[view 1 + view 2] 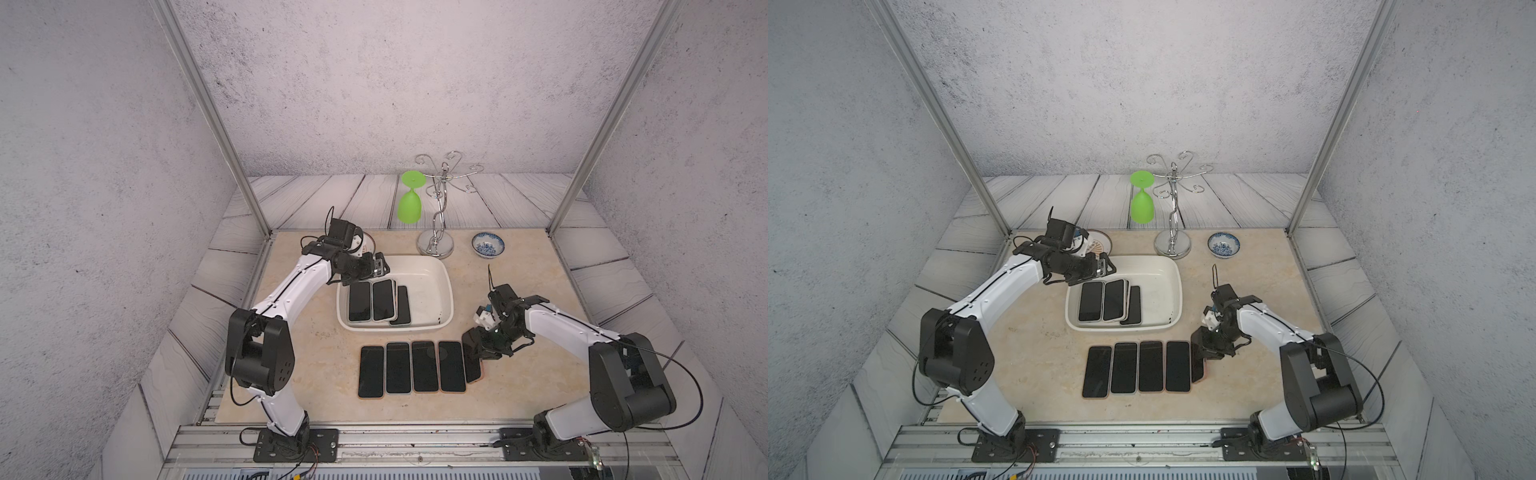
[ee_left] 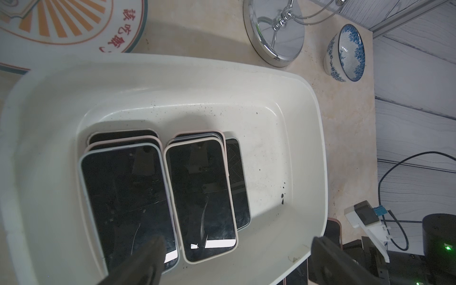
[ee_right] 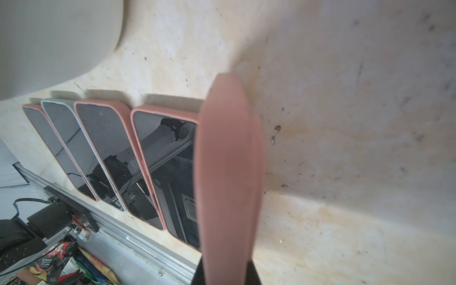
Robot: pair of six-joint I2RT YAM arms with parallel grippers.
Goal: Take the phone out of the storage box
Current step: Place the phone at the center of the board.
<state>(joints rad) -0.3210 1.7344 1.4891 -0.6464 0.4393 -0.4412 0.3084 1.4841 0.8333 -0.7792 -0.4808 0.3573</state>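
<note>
beige tabletop (image 1: 324, 365): left fingers (image 2: 148, 259) wide apart over storage box (image 1: 444, 282); right fingers (image 3: 254, 276) clamp a pink-cased phone (image 3: 227, 172).

You see about seven phones (image 1: 382, 300) lying in the storage box (image 1: 446, 286), with your left gripper (image 1: 380, 266) over its far left corner. Your right gripper (image 1: 473, 345) clasps a tilted fifth phone (image 1: 473, 372) beside the row of four (image 1: 411, 368) on the table (image 1: 316, 374).
</note>
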